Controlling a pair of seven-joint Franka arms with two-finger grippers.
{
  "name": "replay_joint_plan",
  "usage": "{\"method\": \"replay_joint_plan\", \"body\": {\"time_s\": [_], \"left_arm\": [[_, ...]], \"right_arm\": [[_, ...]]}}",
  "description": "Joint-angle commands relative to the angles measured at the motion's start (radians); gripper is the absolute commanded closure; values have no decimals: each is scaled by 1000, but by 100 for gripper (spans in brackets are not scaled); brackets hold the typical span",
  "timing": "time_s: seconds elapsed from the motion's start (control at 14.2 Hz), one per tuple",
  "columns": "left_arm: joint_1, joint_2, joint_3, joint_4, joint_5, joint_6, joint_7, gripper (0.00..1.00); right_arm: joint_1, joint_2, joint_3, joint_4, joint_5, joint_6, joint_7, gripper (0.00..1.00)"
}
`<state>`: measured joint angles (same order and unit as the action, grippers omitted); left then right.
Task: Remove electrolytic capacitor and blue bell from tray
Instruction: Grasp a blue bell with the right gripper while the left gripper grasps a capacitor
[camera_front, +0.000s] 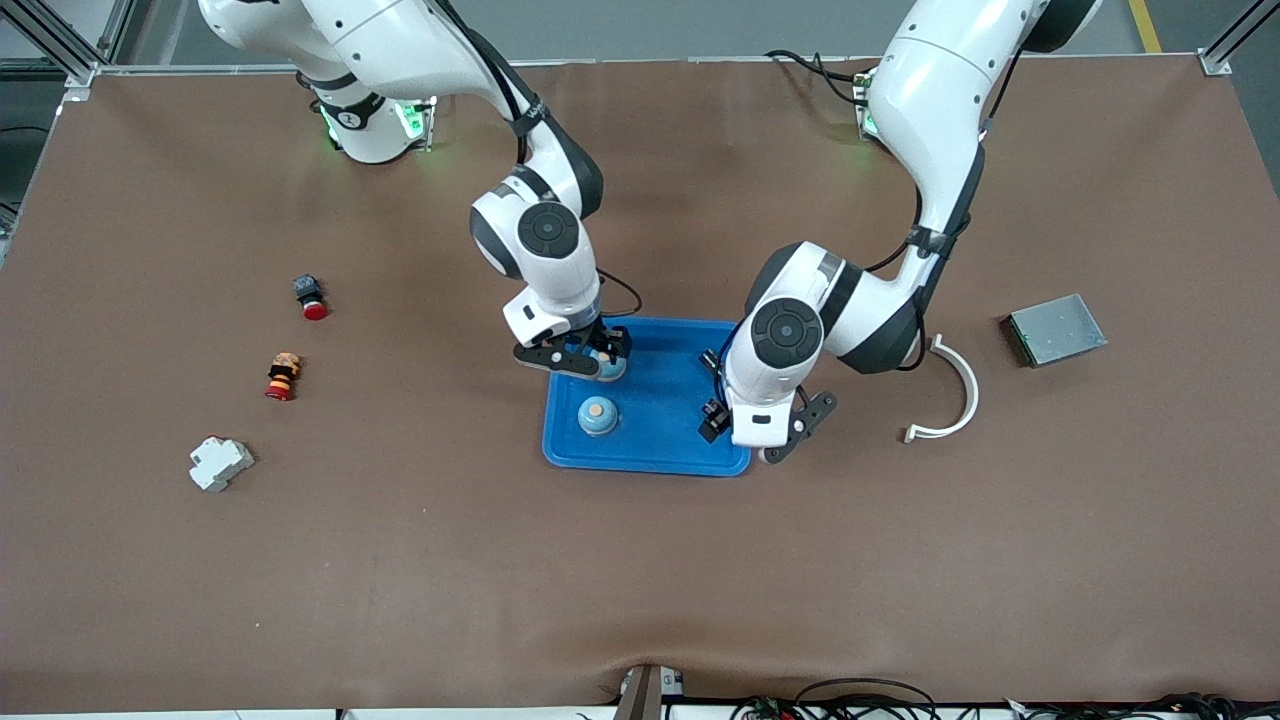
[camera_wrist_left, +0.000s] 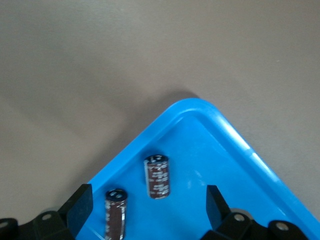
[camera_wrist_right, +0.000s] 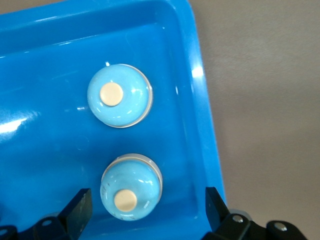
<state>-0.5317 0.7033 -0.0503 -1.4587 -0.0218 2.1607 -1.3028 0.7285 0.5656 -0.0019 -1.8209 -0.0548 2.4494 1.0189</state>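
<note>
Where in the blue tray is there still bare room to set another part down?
The blue tray is bare through its middle, between the two bells and the two capacitors. Crowded: the bells' edge under the right pincer, the capacitors' corner under the left pincer.

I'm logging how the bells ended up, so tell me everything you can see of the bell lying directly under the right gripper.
The bell under the right gripper is a light blue glossy dome with a round cream button on top and a pale rim at its base. It sits upright in the blue tray, close to the tray's edge toward the right arm's end of the table. The open fingers stand either side of it without touching. The second bell sits apart, nearer the front camera.
</note>
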Motion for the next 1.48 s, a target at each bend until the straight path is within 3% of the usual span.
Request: {"method": "replay_joint_plan", "body": {"time_s": [0.0,0.92,0.99,1.13,1.2,1.27,1.41], "left_arm": [[-16,31,4,26,2,43,-16,0],[-54,117,4,26,3,105,-38,0],[-54,122,4,26,3,110,-38,0],[-54,122,4,26,3,110,-38,0],[-54,124,4,26,3,110,-38,0],[-53,128,4,26,3,111,-36,0],[-54,137,6,26,5,123,-36,0]], "right_arm": [[20,60,-13,64,-33,-3,49,0],[43,129,-17,104,-36,34,58,0],[45,129,-17,104,-39,34,56,11],[46,129,-15,104,-83,34,58,64],[46,131,-13,104,-82,33,58,95],[46,131,-13,106,-77,30,69,100],[45,128,-13,114,-83,28,106,100]]}}
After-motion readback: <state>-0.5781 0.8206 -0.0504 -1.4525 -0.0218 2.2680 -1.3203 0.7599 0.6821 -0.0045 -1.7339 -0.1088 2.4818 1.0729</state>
